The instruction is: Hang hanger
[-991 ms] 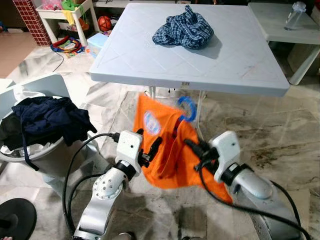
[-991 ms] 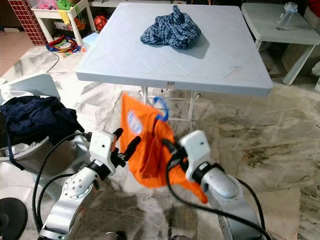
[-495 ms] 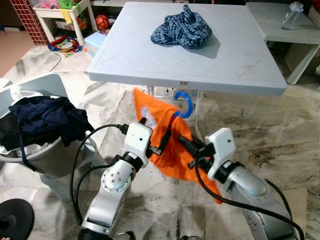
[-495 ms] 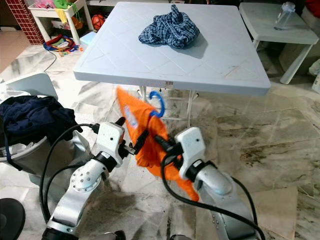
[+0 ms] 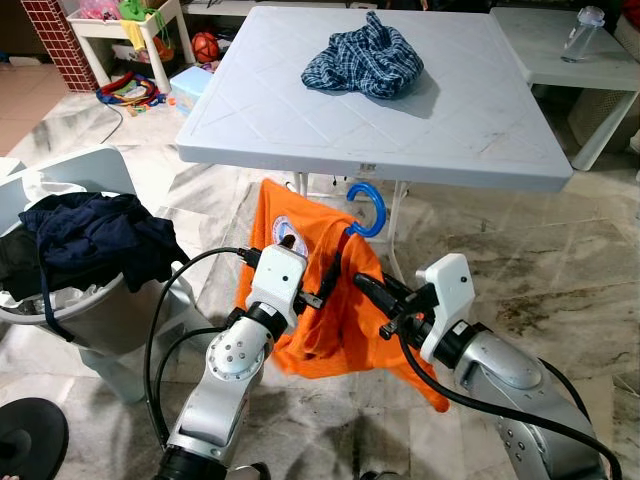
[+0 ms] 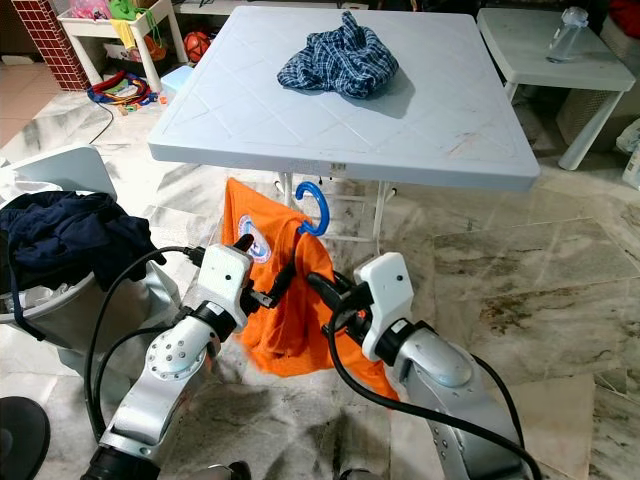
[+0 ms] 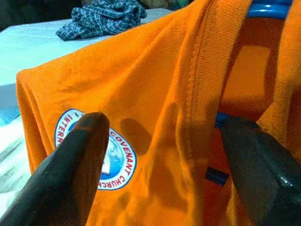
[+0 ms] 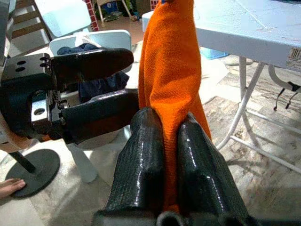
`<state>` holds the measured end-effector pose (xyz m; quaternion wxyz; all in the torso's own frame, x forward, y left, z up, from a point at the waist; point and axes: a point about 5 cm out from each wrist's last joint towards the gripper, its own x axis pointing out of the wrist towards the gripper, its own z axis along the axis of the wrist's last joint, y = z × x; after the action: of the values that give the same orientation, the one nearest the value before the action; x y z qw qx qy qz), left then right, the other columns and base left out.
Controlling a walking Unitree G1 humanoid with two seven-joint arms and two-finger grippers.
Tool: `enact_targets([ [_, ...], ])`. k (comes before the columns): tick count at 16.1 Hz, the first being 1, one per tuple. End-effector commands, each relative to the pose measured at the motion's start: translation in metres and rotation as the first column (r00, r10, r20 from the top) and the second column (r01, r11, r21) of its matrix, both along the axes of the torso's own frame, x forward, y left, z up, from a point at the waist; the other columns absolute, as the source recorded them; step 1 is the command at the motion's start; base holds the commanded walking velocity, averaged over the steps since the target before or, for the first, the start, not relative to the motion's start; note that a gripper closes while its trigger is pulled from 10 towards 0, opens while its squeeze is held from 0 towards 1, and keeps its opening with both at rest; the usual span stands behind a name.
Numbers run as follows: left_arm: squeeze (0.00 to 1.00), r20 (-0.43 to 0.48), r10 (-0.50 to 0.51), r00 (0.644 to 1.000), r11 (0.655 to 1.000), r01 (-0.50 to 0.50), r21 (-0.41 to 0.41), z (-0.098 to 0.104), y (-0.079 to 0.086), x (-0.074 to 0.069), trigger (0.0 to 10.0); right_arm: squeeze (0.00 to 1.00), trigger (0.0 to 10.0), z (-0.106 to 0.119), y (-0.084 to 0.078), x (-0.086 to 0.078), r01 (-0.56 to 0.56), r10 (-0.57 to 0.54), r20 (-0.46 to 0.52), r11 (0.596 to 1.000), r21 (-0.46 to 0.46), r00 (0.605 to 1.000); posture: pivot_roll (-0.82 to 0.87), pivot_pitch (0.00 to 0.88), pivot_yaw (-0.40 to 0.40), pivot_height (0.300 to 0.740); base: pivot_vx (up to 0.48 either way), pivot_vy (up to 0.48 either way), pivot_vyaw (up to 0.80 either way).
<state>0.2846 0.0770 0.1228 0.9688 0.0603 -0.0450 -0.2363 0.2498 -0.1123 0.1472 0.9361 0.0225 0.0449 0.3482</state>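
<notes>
shirt (image 5: 330, 300) on blue hanger (image 5: 366, 211) is held below the worktop (image 5: 480, 130) edge – right gripper (image 5: 372, 287) jaws clenched on cloth, left gripper (image 5: 325, 285) jaws released around it; hook is best kept upright at 12 o'clock.

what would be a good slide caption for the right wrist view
Right gripper shut on a fold of the orange shirt, beside the white table.
</notes>
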Motion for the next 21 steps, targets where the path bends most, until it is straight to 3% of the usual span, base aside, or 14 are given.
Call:
enact_targets([
  [1, 0.00, -0.044, 0.036, 0.998, 0.998, -0.034, 0.046, -0.010, 0.007, 0.003, 0.0, 0.00, 10.0, 0.024, 0.015, -0.008, -0.097, 0.090, 0.102, 0.994, 0.057, 0.991, -0.01, 0.111, -0.022, 0.740, 0.000, 0.000, 0.00],
  [8, 0.00, -0.105, 0.044, 0.994, 0.989, -0.029, 0.142, -0.027, 0.012, 0.002, 0.0, 0.00, 10.0, 0.023, 0.013, -0.004, -0.084, 0.078, 0.103, 0.995, 0.047, 0.992, 0.00, 0.110, -0.021, 0.740, 0.000, 0.000, 0.00],
  [9, 0.00, -0.116, 0.037, 0.993, 0.988, -0.019, 0.151, -0.029, 0.010, 0.001, 0.5, 0.00, 10.0, 0.023, 0.013, -0.004, -0.083, 0.078, 0.102, 0.996, 0.045, 0.992, 0.00, 0.110, -0.021, 0.740, 0.000, 0.000, 0.00],
  [10, 0.00, -0.114, 0.038, 0.993, 0.988, -0.020, 0.153, -0.029, 0.010, 0.001, 2.4, 0.00, 10.0, 0.023, 0.013, -0.004, -0.083, 0.078, 0.102, 0.996, 0.044, 0.992, 0.00, 0.110, -0.021, 0.740, 0.000, 0.000, 0.00],
  [11, 0.00, -0.106, 0.045, 0.993, 0.988, -0.028, 0.153, -0.028, 0.011, 0.002, 0.0, 0.00, 10.0, 0.023, 0.013, -0.004, -0.083, 0.078, 0.102, 0.996, 0.044, 0.992, 0.00, 0.109, -0.021, 0.740, 0.000, 0.000, 0.00],
  [18, 0.00, -0.054, 0.087, 0.995, 0.989, -0.079, 0.124, -0.017, 0.016, 0.011, 0.0, 0.00, 10.0, 0.019, 0.016, -0.006, -0.087, 0.083, 0.095, 0.995, 0.040, 0.992, 0.00, 0.108, -0.020, 0.740, 0.000, 0.000, 0.00],
  [19, 0.00, -0.050, 0.085, 0.995, 0.990, -0.078, 0.121, -0.016, 0.015, 0.011, 3.2, 0.00, 10.0, 0.019, 0.017, -0.006, -0.088, 0.084, 0.094, 0.995, 0.040, 0.992, 0.00, 0.108, -0.022, 0.740, 0.000, 0.000, 0.00],
  [20, 0.00, -0.041, 0.076, 0.996, 0.991, -0.071, 0.114, -0.014, 0.013, 0.010, 10.0, 0.00, 10.0, 0.018, 0.018, -0.006, -0.091, 0.087, 0.093, 0.995, 0.038, 0.992, 0.00, 0.108, -0.022, 0.740, 0.000, 0.000, 0.00],
  [21, 0.00, -0.036, 0.066, 0.997, 0.993, -0.063, 0.096, -0.012, 0.010, 0.010, 10.0, 0.00, 10.0, 0.017, 0.018, -0.007, -0.093, 0.090, 0.092, 0.995, 0.036, 0.992, 0.00, 0.108, -0.022, 0.740, 0.000, 0.000, 0.00],
])
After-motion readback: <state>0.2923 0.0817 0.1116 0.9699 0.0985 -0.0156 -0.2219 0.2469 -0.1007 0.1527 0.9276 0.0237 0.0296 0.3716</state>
